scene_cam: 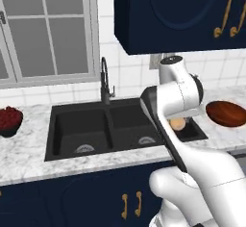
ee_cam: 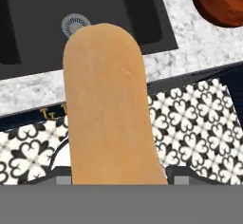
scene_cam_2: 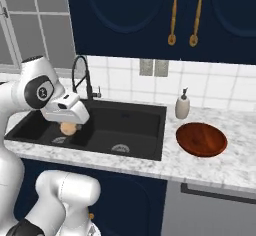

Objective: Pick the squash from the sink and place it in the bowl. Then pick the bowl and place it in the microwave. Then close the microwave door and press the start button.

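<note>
Marble counter holds the glossy reddish-brown bowl (scene_cam_2: 201, 139) — nothing in it — while the gripper (scene_cam_2: 68, 126) pinches the stubby tan-orange squash (ee_cam: 109, 109) above the black double-basin sink (scene_cam_2: 140, 125).

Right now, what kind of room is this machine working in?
A kitchen, and a computer-rendered one by the look of it. A black double sink with a tall faucet sits in a marble counter, with navy cabinets above and a soap bottle by the tiled wall.
</note>
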